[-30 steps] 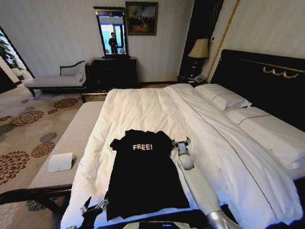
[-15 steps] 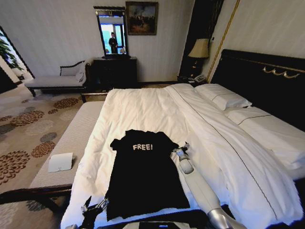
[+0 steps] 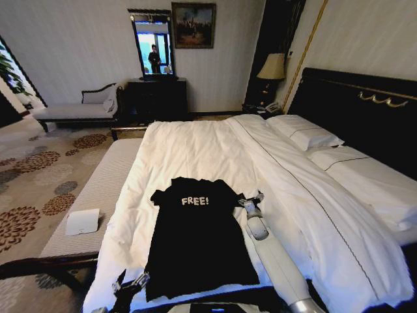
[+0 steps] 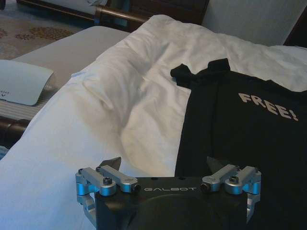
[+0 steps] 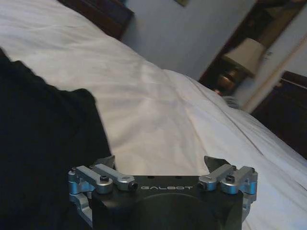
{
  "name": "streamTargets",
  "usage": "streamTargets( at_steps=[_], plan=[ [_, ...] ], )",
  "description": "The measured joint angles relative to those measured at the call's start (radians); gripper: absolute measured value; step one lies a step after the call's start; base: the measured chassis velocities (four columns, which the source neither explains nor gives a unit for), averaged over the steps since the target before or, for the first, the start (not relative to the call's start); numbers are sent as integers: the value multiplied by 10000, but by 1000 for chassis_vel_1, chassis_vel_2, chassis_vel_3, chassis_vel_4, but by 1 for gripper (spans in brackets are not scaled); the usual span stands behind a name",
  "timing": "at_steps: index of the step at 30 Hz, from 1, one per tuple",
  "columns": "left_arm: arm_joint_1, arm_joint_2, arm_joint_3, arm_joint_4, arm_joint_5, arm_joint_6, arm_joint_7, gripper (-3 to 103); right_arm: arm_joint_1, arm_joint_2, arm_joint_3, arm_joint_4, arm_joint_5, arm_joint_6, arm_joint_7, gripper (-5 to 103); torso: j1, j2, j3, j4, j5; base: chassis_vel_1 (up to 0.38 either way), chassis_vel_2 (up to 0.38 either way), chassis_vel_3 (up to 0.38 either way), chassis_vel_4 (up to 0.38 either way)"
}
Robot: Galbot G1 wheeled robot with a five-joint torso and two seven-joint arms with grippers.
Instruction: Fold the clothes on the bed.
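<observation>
We found the black short-sleeved T-shirt of soft fabric (image 3: pixel 199 238), white "FREE!" lettering on its chest, lying flat and face up on the near part of the large white-sheeted bed with its dark wooden headboard (image 3: pixel 195 147), collar toward the far end and hem toward us. It was not yet folded anywhere.

Our right gripper (image 3: pixel 250 199) sat low over the duvet just beside the shirt's right sleeve, jaws spread and empty; in its wrist view the fingers (image 5: pixel 106 163) straddled the line where black cloth meets white sheet. Our left gripper (image 3: pixel 129 285) hovered at the near left corner, by the hem, likewise parted and holding nothing, with the shirt's left side edge running between its fingertips (image 4: pixel 111 162) in the wrist view.

We judged the step to be taking hold for the first fold. To do it well, we needed each jaw to close on shirt fabric alone, pinching the very edge and not gathering the white duvet beneath, which is soft and rumples easily. The two grips should match in height so the cloth lifts evenly and the crease runs straight. A shallow pinch risked the fabric slipping free.
</observation>
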Motion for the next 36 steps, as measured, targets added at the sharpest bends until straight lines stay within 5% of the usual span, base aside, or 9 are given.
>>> streamTargets(
  at_steps=[36],
  plan=[
    [67,-61,-170,-92,-186,-83,58,100,1702,-331,-1465,-2717,-526,-129,-651,100,0,0,0,0,0,0,0,0,0]
  ],
)
